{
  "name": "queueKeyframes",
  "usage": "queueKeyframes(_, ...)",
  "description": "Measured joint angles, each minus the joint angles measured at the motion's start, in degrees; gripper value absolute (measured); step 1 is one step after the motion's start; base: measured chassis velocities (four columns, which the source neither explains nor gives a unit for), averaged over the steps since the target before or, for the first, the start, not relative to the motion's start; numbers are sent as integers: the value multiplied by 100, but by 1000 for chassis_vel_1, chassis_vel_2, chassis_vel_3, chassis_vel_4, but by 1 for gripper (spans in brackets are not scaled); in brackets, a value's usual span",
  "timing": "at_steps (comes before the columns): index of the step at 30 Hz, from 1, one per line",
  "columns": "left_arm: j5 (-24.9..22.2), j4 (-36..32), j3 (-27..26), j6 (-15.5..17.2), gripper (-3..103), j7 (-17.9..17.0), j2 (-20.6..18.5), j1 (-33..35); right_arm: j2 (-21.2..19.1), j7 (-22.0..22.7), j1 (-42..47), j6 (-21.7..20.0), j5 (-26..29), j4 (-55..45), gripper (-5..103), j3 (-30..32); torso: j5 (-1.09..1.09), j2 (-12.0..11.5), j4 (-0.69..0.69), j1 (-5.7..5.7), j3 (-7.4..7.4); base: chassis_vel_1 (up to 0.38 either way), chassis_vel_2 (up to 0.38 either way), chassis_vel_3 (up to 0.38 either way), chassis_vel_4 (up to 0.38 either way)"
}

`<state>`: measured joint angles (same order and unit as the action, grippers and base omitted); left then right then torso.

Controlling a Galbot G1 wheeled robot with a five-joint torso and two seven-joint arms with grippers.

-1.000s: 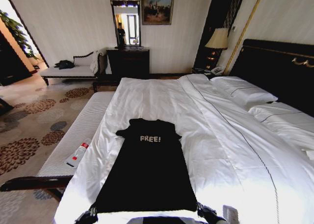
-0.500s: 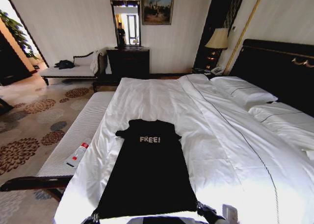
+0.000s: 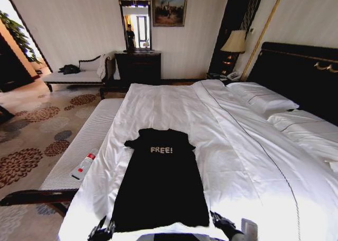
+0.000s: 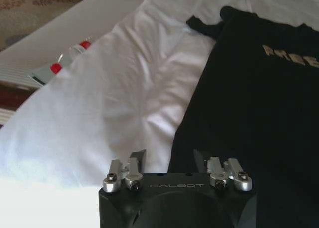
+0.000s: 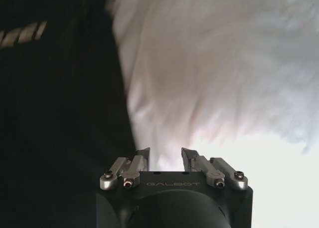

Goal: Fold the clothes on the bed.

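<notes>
Left tool (image 4: 169,157) sat at the near left hem corner of the shirt (image 3: 161,183), fingers apart with nothing between them, straddling the shirt's edge where black cloth met white sheet. Right tool (image 5: 165,155) was at the near right corner, fingers likewise apart, just beside the shirt's right edge over the sheet. Shirt lay flat, face up, "FREE" lettering at the far end, on the near left part of the bed (image 3: 248,162), hem toward the robot. Sleeves still stuck out on both sides, body spread at full width. Judged step: both tools letting go of the hem corners after straightening the hem. Next move calls for both tools to pinch only shirt fabric, not the sheet beneath, evenly on both sides.
</notes>
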<state>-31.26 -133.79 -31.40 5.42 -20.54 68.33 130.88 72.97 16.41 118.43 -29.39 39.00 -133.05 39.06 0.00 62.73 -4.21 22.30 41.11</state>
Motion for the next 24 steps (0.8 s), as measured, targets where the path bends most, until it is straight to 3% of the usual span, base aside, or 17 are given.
queueKeyframes(1,10,-18,-20,0,65,0,17,-10,-34,59,-99,27,100,-82,41,117,0,0,0,0,0,0,0,0,0)
queueKeyframes(3,22,-31,-34,0,65,0,31,-20,-89,94,-229,38,305,-163,46,249,0,0,0,0,0,0,0,0,0)
queueKeyframes(5,32,-47,-49,0,76,5,54,-39,-309,96,-588,16,953,-272,57,534,0,0,1,0,0,0,0,0,0)
queueKeyframes(6,11,-62,-49,8,81,17,64,-43,-485,64,-795,-57,1365,-295,57,723,1,0,2,1,0,0,0,0,0)
queueKeyframes(7,11,-62,-49,8,81,17,64,-43,-485,64,-795,-57,1365,-295,57,723,1,0,2,1,0,0,0,0,0)
queueKeyframes(11,84,-100,-53,37,98,96,127,-64,-1259,-30,-1373,-253,3034,-147,80,1174,2,0,1,1,0,0,0,0,0)
queueKeyframes(12,84,-100,-53,37,98,96,127,-64,-1259,-30,-1373,-253,3034,-147,80,1174,2,0,1,1,0,0,0,0,0)
queueKeyframes(15,218,-65,2,48,100,119,126,-214,-1651,-105,-1888,-295,3809,173,90,1146,1,0,1,0,0,0,0,0,0)
queueKeyframes(18,243,-19,76,145,100,115,69,-404,-1741,-169,-2230,-296,4060,378,99,1033,0,0,0,1,1,0,0,0,0)
queueKeyframes(24,356,33,205,386,100,101,148,-800,-1953,-186,-3521,-412,4547,1277,100,285,1,0,3,1,1,0,0,0,0)
